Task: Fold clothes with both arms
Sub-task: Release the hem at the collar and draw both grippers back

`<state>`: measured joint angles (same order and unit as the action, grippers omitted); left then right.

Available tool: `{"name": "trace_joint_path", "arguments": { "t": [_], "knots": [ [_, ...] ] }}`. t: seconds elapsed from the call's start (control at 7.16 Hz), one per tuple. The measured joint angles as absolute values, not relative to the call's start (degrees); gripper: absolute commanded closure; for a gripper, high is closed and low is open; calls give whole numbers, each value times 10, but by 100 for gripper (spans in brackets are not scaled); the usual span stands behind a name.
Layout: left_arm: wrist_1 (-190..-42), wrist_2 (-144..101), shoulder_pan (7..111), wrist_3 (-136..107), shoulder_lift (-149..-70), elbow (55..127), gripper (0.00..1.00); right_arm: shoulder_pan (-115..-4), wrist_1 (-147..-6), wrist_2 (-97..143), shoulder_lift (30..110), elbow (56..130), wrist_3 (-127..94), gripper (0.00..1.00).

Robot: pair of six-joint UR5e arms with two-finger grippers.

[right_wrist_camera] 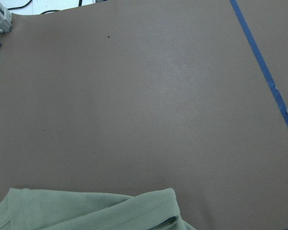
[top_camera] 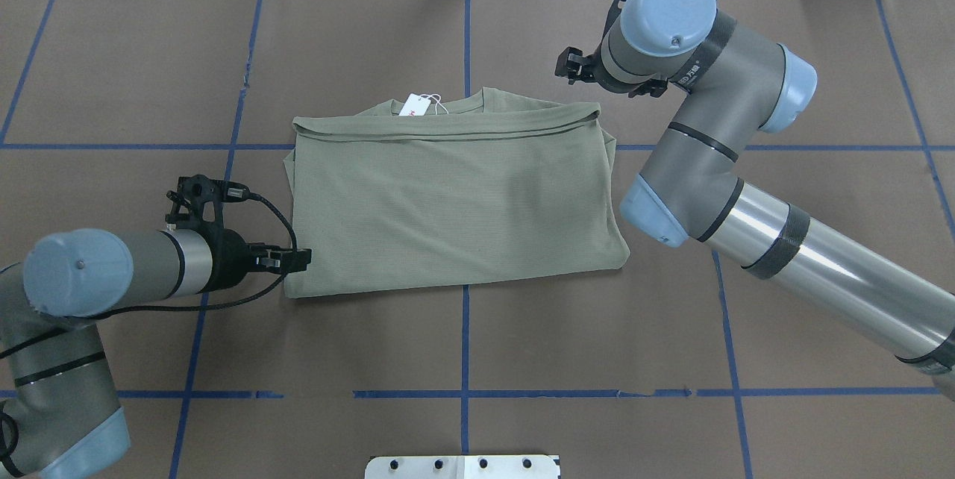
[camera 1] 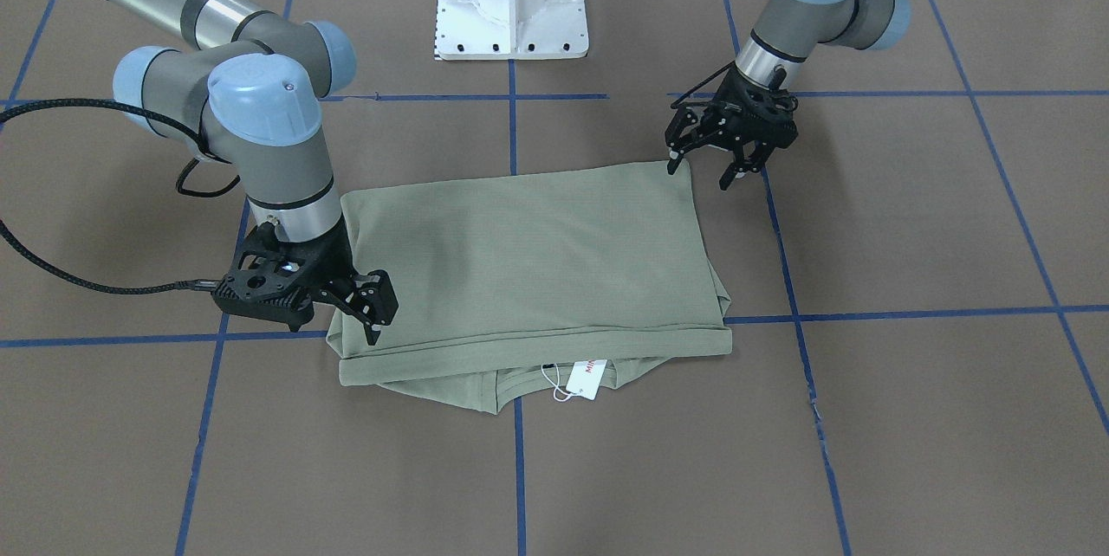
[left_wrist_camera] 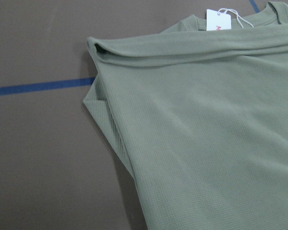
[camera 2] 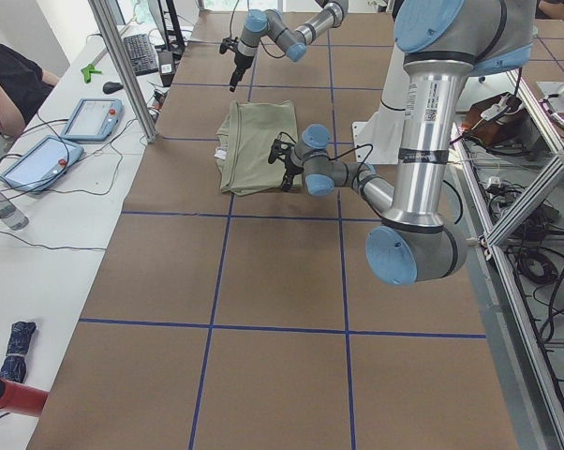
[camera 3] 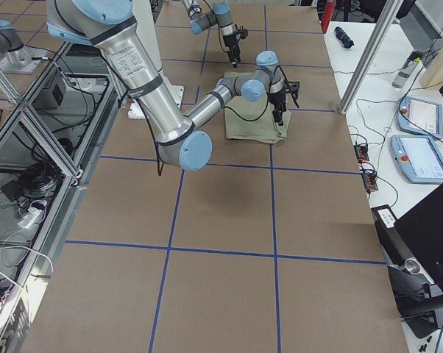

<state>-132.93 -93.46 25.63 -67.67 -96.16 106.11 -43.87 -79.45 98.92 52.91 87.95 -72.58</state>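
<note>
The clothes, a sage-green shirt (camera 1: 528,261) (top_camera: 448,203), lie folded into a flat rectangle mid-table. The neck and white hang tag (camera 1: 585,378) (top_camera: 415,106) stick out at the far edge. My left gripper (camera 1: 700,173) (top_camera: 295,261) is open at the shirt's near left corner, one fingertip at the cloth edge, holding nothing. My right gripper (camera 1: 372,322) (top_camera: 571,67) hangs open over the far right corner, nothing between its fingers. The left wrist view shows the shirt (left_wrist_camera: 206,134) and the tag (left_wrist_camera: 218,20). In the right wrist view only a shirt corner (right_wrist_camera: 86,211) appears.
The white pedestal base (camera 1: 511,2) (top_camera: 462,466) stands at the robot's side. Blue tape lines (top_camera: 465,345) grid the brown table. A side table with tablets (camera 2: 85,117) and a seated person (camera 2: 10,80) lie beyond the far edge.
</note>
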Motion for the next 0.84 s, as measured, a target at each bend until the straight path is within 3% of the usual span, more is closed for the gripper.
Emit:
{"name": "trace_joint_path", "arguments": {
  "t": [0.28, 0.56, 0.84],
  "knots": [
    [-1331, -914, 229, -709, -960, 1057, 57, -439, -795, 990, 528, 880, -725, 0],
    [-1332, -911, 225, -714, -959, 1055, 100, -438, -794, 990, 527, 882, -726, 0],
    [-1332, -911, 224, -715, -959, 1054, 100, -438, -794, 989, 528, 885, -726, 0]
  ]
}}
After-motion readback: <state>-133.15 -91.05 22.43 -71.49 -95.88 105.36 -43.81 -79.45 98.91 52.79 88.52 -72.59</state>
